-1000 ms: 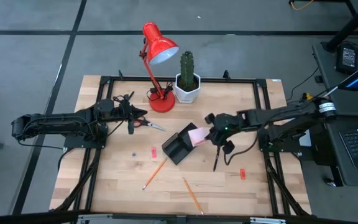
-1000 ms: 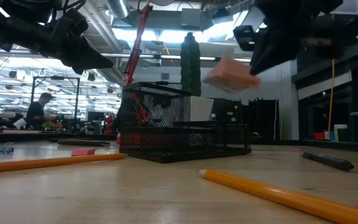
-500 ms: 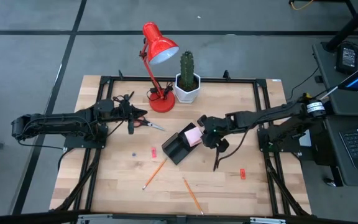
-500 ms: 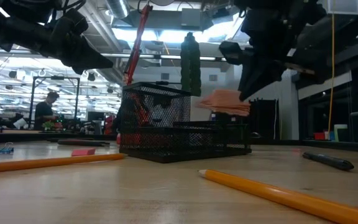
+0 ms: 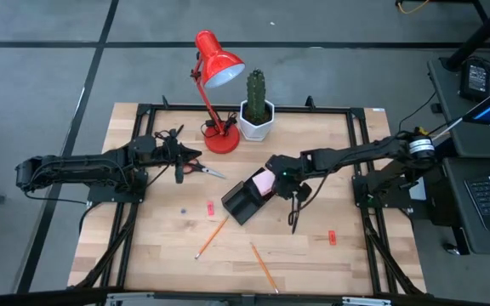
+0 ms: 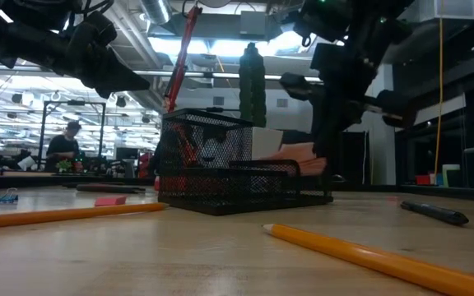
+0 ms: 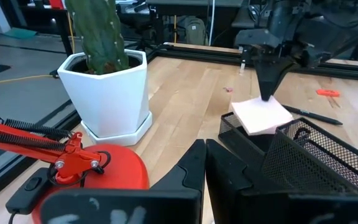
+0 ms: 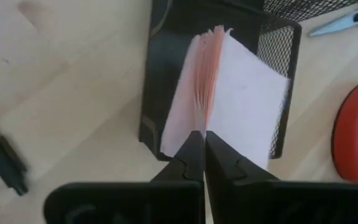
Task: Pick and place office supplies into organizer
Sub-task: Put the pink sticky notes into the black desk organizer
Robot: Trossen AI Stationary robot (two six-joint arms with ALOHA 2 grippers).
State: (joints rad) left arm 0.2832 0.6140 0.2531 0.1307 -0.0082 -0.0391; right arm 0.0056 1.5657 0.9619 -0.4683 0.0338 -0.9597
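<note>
My right gripper [image 5: 277, 180] is shut on the pink sticky-note pad [image 5: 264, 180], which is at the black mesh organizer [image 5: 243, 202] in the middle of the table. In the low view the pad [image 6: 299, 156] sits at the height of the organizer's low rim [image 6: 257, 167]. My left gripper [image 5: 179, 176] waits shut at the table's left, beside the red-handled scissors [image 5: 204, 169]. Two orange pencils [image 5: 213, 236] [image 5: 264, 268] and a black pen [image 5: 294, 217] lie flat on the table. My right gripper pinches the pad's edge [image 8: 199, 124] between its two fingertips. The fingers [image 7: 267, 87] come from above, slanting down from the table's right. The pad is tilted, its sheets fanned apart by the fingers. It is over the organizer's low compartment; I cannot tell whether it rests on the rim.
A red desk lamp [image 5: 218, 68] and a cactus in a white pot [image 5: 256, 115] stand at the far edge. A small pink piece [image 5: 211, 207] lies left of the organizer and a red piece [image 5: 332, 238] near the right edge. The near half of the table holds the pencils.
My right gripper has come down and toward the table's left, with its wrist rolling. The pad has sunk from well above the organizer to the height of its low rim.
</note>
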